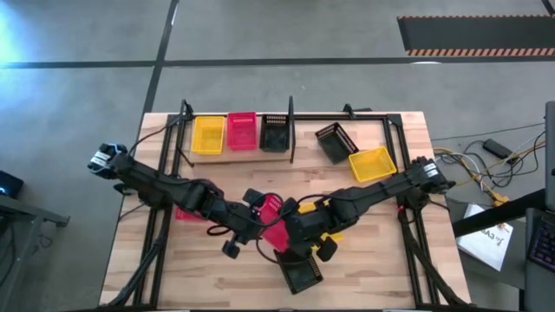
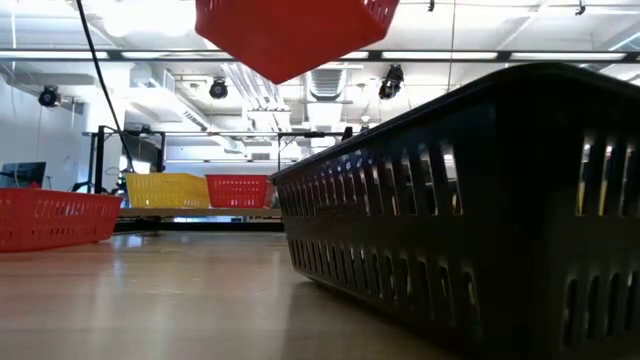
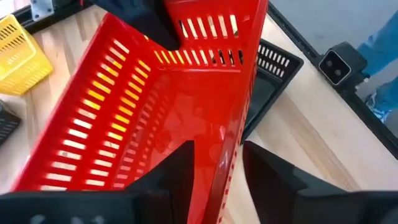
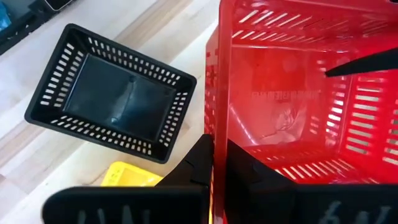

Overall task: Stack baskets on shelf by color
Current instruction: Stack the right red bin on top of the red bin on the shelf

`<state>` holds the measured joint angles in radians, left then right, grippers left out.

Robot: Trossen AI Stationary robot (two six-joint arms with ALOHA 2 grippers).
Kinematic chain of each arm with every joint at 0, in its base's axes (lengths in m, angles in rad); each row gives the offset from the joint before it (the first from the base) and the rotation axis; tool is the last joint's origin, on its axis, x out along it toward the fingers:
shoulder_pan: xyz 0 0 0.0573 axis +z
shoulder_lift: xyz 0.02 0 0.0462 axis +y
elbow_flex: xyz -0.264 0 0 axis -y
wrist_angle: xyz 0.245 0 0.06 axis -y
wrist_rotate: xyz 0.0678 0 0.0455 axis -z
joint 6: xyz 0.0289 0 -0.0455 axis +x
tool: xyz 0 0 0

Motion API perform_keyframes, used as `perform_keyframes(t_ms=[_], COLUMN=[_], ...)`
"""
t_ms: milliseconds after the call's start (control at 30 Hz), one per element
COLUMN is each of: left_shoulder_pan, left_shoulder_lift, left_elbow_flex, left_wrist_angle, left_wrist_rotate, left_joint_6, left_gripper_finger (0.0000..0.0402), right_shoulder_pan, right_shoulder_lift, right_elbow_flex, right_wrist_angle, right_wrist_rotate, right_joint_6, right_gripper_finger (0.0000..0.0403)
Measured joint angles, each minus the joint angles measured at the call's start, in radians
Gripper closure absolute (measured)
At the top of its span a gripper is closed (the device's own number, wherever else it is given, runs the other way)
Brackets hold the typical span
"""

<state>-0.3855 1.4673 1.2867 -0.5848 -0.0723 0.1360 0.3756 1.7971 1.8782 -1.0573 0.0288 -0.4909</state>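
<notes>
You've got both arms on one red basket (image 1: 276,217), lifted off the tabletop (image 1: 381,260) in the middle of the table, well in front of the shelf (image 1: 238,156). Left gripper (image 3: 214,168) straddles one side wall of it, a finger (image 3: 177,171) inside and a finger outside, closing on the wall. Right gripper (image 4: 219,158) is clenched on the rim of another wall, fingers nearly together with the thin plastic between them.

Relative to the lifted red basket:
- black basket (image 1: 302,270) sits upright on the tabletop just below and in front of it, open side up; in the low view it fills the foreground
- a yellow basket (image 1: 325,232) lies just beside it under the right arm, mostly hidden
- another red basket (image 1: 186,212) rests on the tabletop to its left, under the left arm
- a black one (image 1: 334,141) and a yellow one (image 1: 373,163) sit behind it to the right, touching each other, beside the shelf's right end

On the shelf board you have three abreast: yellow (image 1: 207,135), red (image 1: 242,132), black (image 1: 276,133).

Writing: faint moulded lettering on the red basket's floor (image 4: 283,96) shows in the right wrist view, too small to read. Paper off the table's right edge (image 1: 490,236) carries print, not legible
</notes>
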Motion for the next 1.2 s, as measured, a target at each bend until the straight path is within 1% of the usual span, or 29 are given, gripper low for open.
perform_keyframes(t_ms=[67, 200, 267, 333, 400, 533, 600, 667, 733, 800, 867, 1000, 1100, 1200], left_shoulder_pan=[0.0, 0.0, 0.0, -0.002, -0.004, -0.012, -0.017, -0.024, -0.032, -0.036, -0.035, 0.009, 0.123, 0.295], left_shoulder_lift=[0.0, 0.0, 0.0, 0.0, 0.0, -0.002, -0.002, -0.002, -0.005, -0.01, -0.017, -0.043, -0.044, -0.032], left_elbow_flex=[-0.001, -0.001, -0.002, -0.002, -0.006, -0.03, -0.043, -0.054, -0.055, -0.053, -0.039, 0.013, 0.09, 0.157], left_wrist_angle=[-0.008, -0.035, -0.054, -0.071, -0.072, -0.083, -0.117, -0.112, -0.112, -0.114, -0.115, -0.133, -0.282, -0.388], left_wrist_rotate=[0.026, 0.064, 0.084, 0.122, 0.164, 0.156, 0.152, 0.141, 0.108, 0.054, -0.002, -0.123, -0.198, -0.221], left_joint_6=[-0.005, -0.025, -0.026, -0.028, -0.052, -0.147, -0.226, -0.312, -0.397, -0.504, -0.643, -0.9, -1.027, -1.046], left_gripper_finger=[0.0314, 0.038, 0.0395, 0.0396, 0.04, 0.0401, 0.0401, 0.0401, 0.0402, 0.0402, 0.0402, 0.0402, 0.0402, 0.0401], right_shoulder_pan=[0.0, 0.001, 0.001, -0.003, -0.01, -0.029, -0.032, -0.031, -0.028, -0.027, -0.025, -0.009, 0.022, 0.062], right_shoulder_lift=[0.002, 0.002, 0.003, 0.003, 0.003, 0.002, -0.003, -0.014, -0.033, -0.059, -0.089, -0.177, -0.27, -0.364], right_elbow_flex=[-0.003, -0.022, -0.027, -0.025, -0.015, 0.009, 0.022, 0.043, 0.062, 0.068, 0.054, -0.044, -0.155, -0.269], right_wrist_angle=[0.0, 0.017, 0.058, 0.117, 0.169, 0.185, 0.161, 0.149, 0.112, 0.044, -0.038, -0.148, -0.153, -0.128], right_wrist_rotate=[0.0, 0.003, 0.019, 0.006, -0.009, 0.004, 0.007, 0.008, 0.058, 0.105, 0.157, 0.25, 0.318, 0.372], right_joint_6=[0.004, 0.019, 0.029, 0.024, 0.019, 0.02, 0.036, 0.103, 0.218, 0.328, 0.434, 0.617, 0.741, 0.841], right_gripper_finger=[0.0394, 0.0393, 0.0388, 0.0374, 0.035, 0.0281, 0.0245, 0.0216, 0.02, 0.0196, 0.0198, 0.0216, 0.0232, 0.0249])
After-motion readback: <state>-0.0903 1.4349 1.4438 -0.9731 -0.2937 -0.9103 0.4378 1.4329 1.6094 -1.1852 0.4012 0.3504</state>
